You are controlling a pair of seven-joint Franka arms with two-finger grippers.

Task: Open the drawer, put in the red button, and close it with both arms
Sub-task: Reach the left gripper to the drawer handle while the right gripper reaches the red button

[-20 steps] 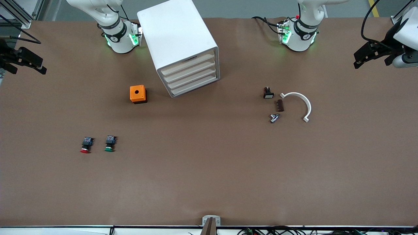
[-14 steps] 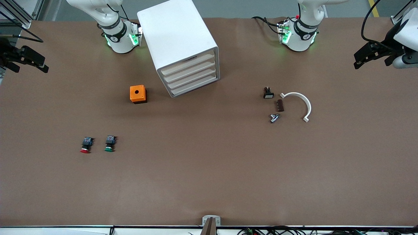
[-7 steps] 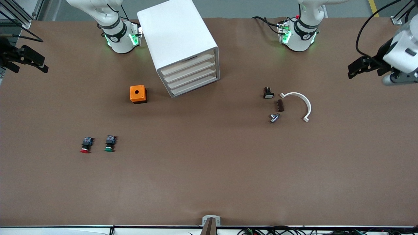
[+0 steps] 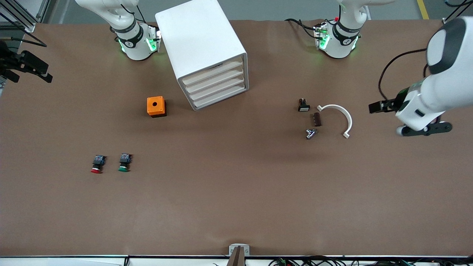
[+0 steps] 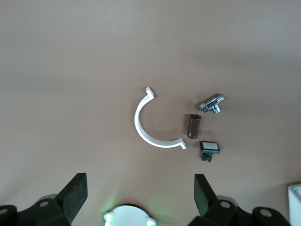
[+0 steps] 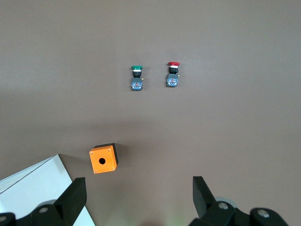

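Front view: the left gripper (image 4: 380, 106) is seen in the air over bare table at the left arm's end, near the white curved clip (image 4: 340, 116); its finger spacing cannot be told here. The right gripper (image 4: 31, 68) is held over the table edge at the right arm's end, well apart from everything. The drawer (image 4: 214, 72) is shut, top of four in the white cabinet (image 4: 197, 40). The red button (image 4: 97, 164) lies on the table just beside the green button (image 4: 124, 163), nearer to the camera than the orange box (image 4: 156, 106).

Left wrist view: the left gripper's fingers (image 5: 75, 195) are spread apart, nothing between them. Under it the clip (image 5: 148, 125), a brown block (image 5: 193, 126), a metal fitting (image 5: 211, 103) and a small black switch (image 5: 209, 149) are seen, none touching.

Right wrist view: the right gripper's fingers (image 6: 202, 193) are spread apart, empty. The red button (image 6: 172, 74) and green button (image 6: 137, 77) lie well apart from the gripper; the orange box (image 6: 103, 159) and a cabinet corner (image 6: 33, 188) are closer to it.
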